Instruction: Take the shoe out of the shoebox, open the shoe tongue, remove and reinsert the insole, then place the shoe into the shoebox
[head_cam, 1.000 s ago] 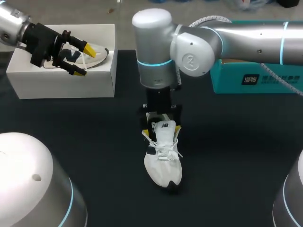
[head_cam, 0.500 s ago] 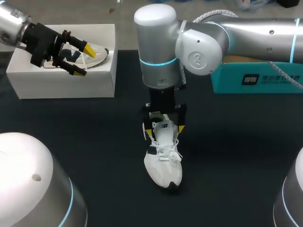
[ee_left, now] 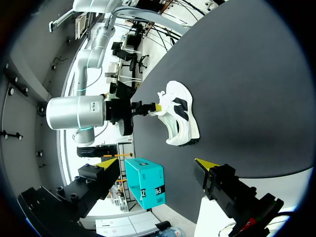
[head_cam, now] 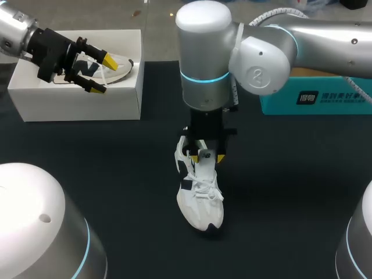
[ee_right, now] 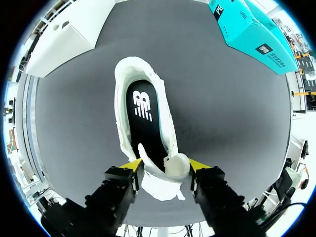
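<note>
Shoes show up twice from above. The white shoe (head_cam: 200,203) lies on the dark table (head_cam: 290,186), near the middle, with its toe pointing toward the robot. The right gripper (head_cam: 203,157) comes straight down onto the open top of this shoe, at the end away from the toe. Off to the left, well apart from it, the left gripper (head_cam: 96,72) hangs over the white shoebox (head_cam: 75,102). Its two yellow tips are spread wide and hold nothing. A second shoe (head_cam: 119,63) lies inside the shoebox, just past those tips. A teal box (head_cam: 314,99) sits at the far right of the table.

From the left wrist, the left gripper (ee_left: 154,162) has its fingers far apart with nothing between them. The shoe (ee_left: 181,116) is far ahead of it on the table. The right gripper (ee_left: 150,106) touches the shoe's top end there. The teal box (ee_left: 145,182) sits nearer than the shoe, to the left.

From the right wrist, the right gripper (ee_right: 165,165) looks down into the shoe. The white tongue (ee_right: 168,172) sits between its two fingers (ee_right: 131,165), which press on it from both sides. Ahead of the tips the shoe gapes open, and the black insole (ee_right: 144,118) lies flat inside it.
</note>
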`<state>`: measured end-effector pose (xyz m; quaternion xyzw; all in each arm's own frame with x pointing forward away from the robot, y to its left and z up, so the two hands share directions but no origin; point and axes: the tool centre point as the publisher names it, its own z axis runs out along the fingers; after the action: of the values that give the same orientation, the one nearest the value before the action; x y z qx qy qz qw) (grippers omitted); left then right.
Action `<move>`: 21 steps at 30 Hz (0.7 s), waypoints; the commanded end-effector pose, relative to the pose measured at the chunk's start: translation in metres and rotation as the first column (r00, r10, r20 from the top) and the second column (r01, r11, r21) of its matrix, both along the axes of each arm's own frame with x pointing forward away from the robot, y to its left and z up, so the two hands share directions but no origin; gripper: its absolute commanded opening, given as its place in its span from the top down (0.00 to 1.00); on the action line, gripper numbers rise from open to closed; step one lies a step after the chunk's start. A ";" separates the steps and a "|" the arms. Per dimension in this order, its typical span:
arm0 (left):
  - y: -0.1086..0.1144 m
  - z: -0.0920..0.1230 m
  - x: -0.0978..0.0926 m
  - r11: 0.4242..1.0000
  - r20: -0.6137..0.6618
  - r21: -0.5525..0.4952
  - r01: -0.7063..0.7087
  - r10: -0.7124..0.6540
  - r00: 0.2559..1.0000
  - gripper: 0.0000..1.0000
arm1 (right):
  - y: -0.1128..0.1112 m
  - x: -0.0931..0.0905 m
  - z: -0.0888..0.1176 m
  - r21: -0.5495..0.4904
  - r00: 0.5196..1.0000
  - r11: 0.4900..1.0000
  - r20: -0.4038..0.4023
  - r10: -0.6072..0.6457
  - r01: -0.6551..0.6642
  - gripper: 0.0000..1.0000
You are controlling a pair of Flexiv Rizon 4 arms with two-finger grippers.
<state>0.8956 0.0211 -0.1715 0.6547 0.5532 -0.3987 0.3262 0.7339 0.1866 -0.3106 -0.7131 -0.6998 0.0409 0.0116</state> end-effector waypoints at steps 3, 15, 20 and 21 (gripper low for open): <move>0.000 0.000 0.000 1.000 0.000 0.003 0.002 -0.002 1.000 0.00 | -0.009 -0.004 0.006 0.032 1.000 0.999 0.021 -0.009 0.008 1.00; 0.000 0.000 0.000 1.000 0.000 0.003 0.002 -0.002 1.000 0.00 | -0.011 -0.010 0.009 0.038 1.000 0.999 0.015 0.004 -0.004 0.00; 0.000 0.000 0.000 1.000 0.000 0.003 0.002 -0.002 1.000 0.00 | -0.019 -0.016 0.012 0.033 1.000 0.999 0.013 -0.016 0.016 0.00; 0.000 0.000 0.000 1.000 0.000 0.003 0.002 -0.002 1.000 0.00 | -0.019 -0.018 0.013 0.034 1.000 0.999 0.013 -0.017 0.017 0.00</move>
<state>0.8956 0.0211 -0.1715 0.6547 0.5532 -0.3987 0.3262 0.7209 0.1731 -0.3004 -0.7185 -0.6946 0.0309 0.0193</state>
